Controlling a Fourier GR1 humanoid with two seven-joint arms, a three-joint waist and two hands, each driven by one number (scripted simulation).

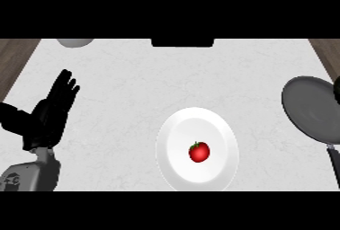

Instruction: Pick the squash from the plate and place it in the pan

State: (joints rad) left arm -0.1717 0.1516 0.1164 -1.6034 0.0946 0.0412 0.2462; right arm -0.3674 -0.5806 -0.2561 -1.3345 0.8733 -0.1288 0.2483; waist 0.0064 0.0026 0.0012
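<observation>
Red, tomato-like item (pixel 199 152) sits on the white plate (pixel 178 134), untouched, pick not yet begun. Left robot hand (pixel 51 109) rests fingers straight over the desk (pixel 126 90); right is out of sight. Next: reach, grasp, carry to the pan (pixel 313 110).

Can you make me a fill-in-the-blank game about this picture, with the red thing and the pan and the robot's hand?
1. The red vegetable lies on a white ____.
2. The dark pan sits at the view's ____ edge.
3. The left hand has its fingers ____ and holds nothing.
4. The counter is white, like ____.

Missing words: plate; right; straight; marble
</observation>
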